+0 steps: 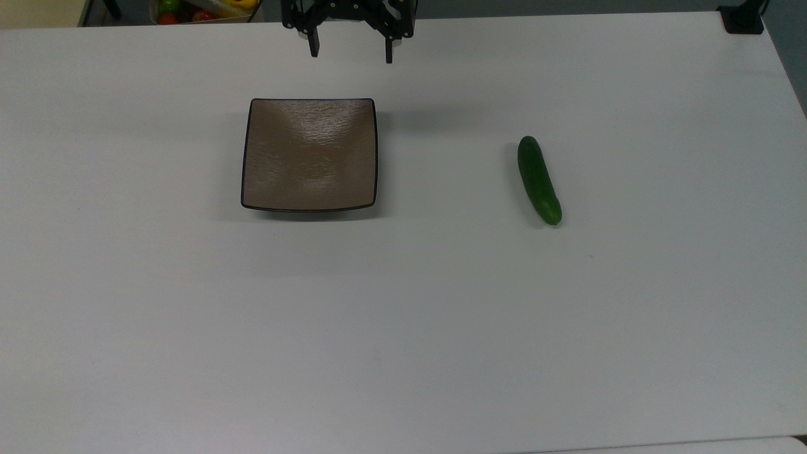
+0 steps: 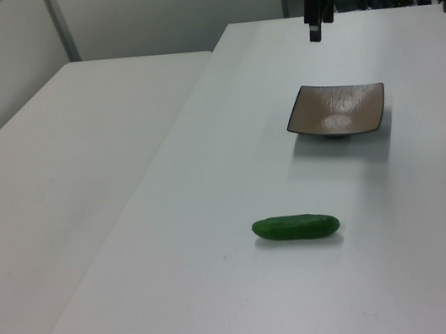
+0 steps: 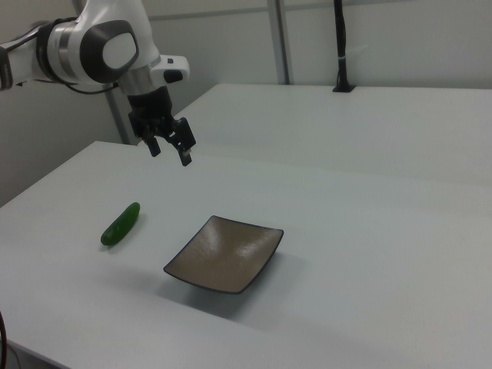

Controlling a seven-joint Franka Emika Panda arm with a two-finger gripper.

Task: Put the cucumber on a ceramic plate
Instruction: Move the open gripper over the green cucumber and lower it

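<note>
While the white arm reaches in from the right view's upper left, its wrist bends down so that the black gripper hangs above the table with both fingers pointing at the surface. The fingers stand spread apart with nothing between them; in the top view the gripper sits at the far edge of the table, above and just to the right of the ceramic plate's far side.

Going across the top view from its left, a wide bare stretch of table comes first, then the ceramic plate, square and brown with a thin dark rim, lying flat and holding nothing. A bare gap follows, and then the cucumber lies on the table well apart from the plate, its length running roughly from far to near, its near end angled toward the top view's right. Beyond it the table runs bare to its right edge.

In the left view the cucumber lies nearer the camera than the plate, with the gripper hanging beyond the plate.
</note>
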